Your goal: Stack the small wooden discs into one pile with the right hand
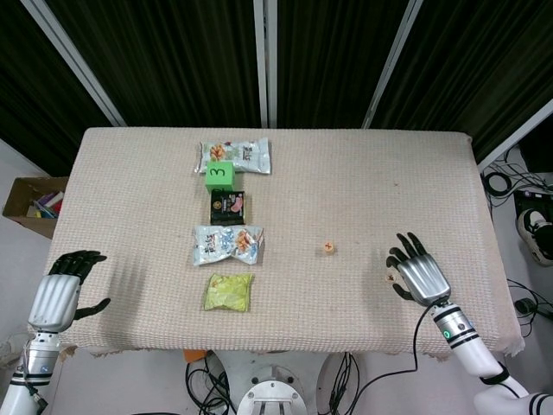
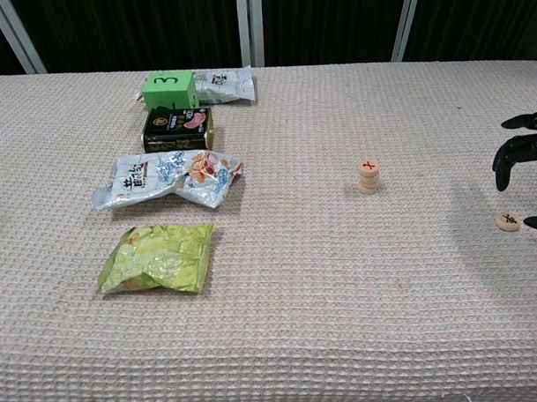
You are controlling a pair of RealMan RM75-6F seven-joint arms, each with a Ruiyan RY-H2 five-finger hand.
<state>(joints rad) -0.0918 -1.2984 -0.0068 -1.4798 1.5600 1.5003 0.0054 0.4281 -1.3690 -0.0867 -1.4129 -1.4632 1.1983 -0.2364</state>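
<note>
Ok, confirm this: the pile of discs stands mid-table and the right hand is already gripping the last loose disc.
Not gripping. In the chest view the loose disc lies flat on the table, and the right hand hovers over it with fingers spread, holding nothing. The pile does stand mid-table.

Robot test lab. A cloth-covered counter point(image 1: 155, 190) stands before black curtains point(image 1: 173, 52) hung between metal posts point(image 1: 266, 60). Loose cables point(image 1: 510, 186) lie on the bare floor, a cardboard box point(image 1: 30, 203) of oddments sits beside the counter, and a numbered green cube point(image 1: 219, 173) marks the layout.
</note>
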